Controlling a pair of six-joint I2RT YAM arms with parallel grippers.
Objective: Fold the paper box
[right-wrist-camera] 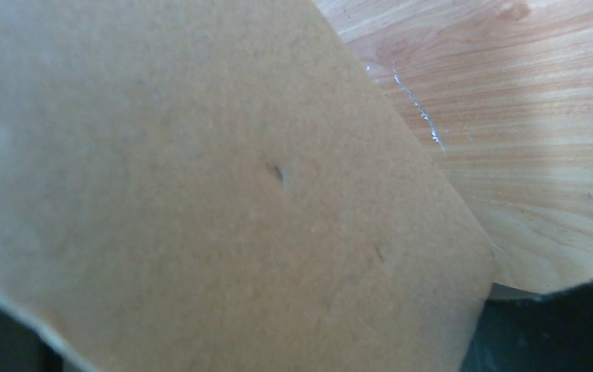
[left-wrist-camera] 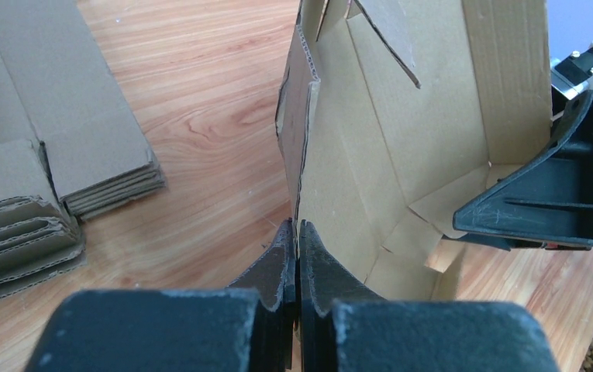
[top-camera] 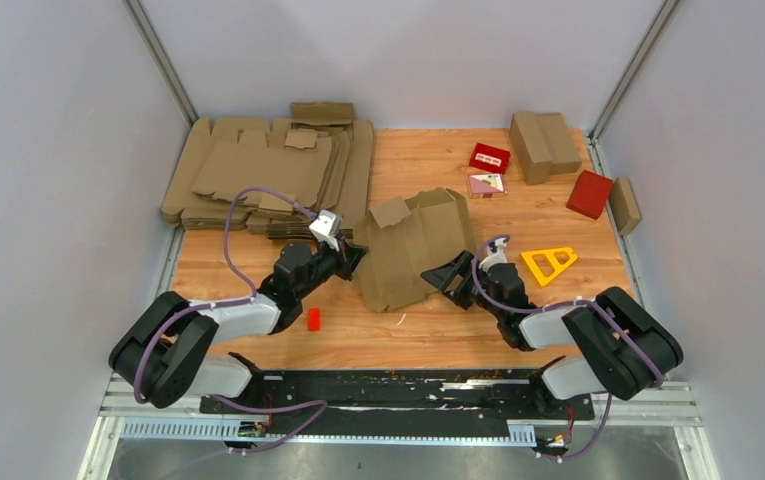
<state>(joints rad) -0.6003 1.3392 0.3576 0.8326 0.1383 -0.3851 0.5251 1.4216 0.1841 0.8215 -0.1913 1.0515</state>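
left gripper [left-wrist-camera: 297, 236]: nearest the lens in the left wrist view. Fingers pressed together, clenched on the lower edge of a cardboard wall.
paper box [left-wrist-camera: 409, 124]: partly folded and standing up off the table [top-camera: 428, 335] at mid-board between the two arms. Walls lean and flaps hang loose along the top. The inside faces the left wrist camera.
grip point: left edge of the box, low down, where a double thickness of board runs into the fingers.
right gripper [top-camera: 446, 272]: at the box's lower right side. Its fingers show as dark shapes in both lower corners of its own view, well apart. A brown panel lies across them and fills that frame. Contact between pads and board cannot be told.
flat blanks [top-camera: 258, 170]: brown stack, far left of the table, right next to the box.
folded brown boxes [top-camera: 543, 145]: far right corner.
red boxes [top-camera: 590, 193]: beside the folded ones.
yellow triangular frame [top-camera: 548, 262]: flat on the wood, just right of the right wrist.
small red piece [top-camera: 313, 319]: near the left arm's forearm.
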